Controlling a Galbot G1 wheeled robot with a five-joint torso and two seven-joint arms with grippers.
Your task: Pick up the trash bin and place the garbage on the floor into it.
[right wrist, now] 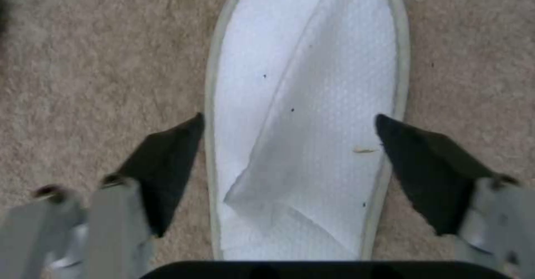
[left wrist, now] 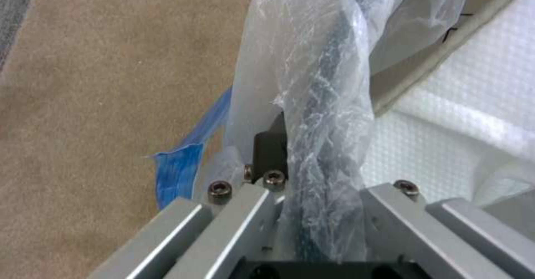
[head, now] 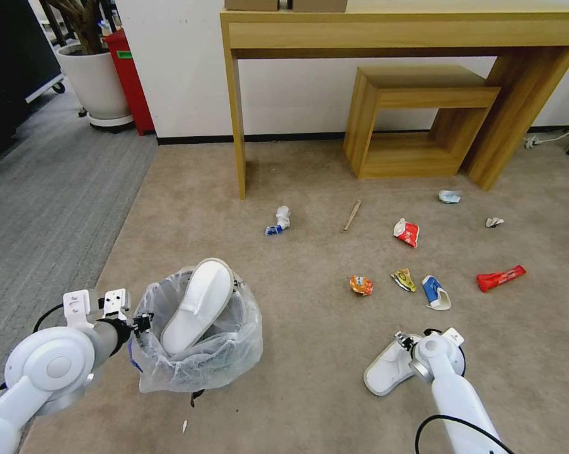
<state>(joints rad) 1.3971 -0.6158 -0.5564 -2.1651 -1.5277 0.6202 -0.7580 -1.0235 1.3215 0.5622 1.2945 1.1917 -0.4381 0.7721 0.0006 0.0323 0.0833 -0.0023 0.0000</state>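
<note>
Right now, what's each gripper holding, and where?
Left gripper: shut on the trash bin at its bag-covered rim. Right gripper: open, straddling the slipper, holding nothing.

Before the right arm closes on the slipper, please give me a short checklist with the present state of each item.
1. Right gripper open, jaws on both sides of the slipper on the floor: ok.
2. Jaws low enough to pinch it: cannot tell.
3. Left gripper shut on the trash bin rim: ok.
4. Room in the bin beside the first slipper: cannot tell.
5. Other garbage, such as the blue wrapper, clear of the jaws: ok.
</note>
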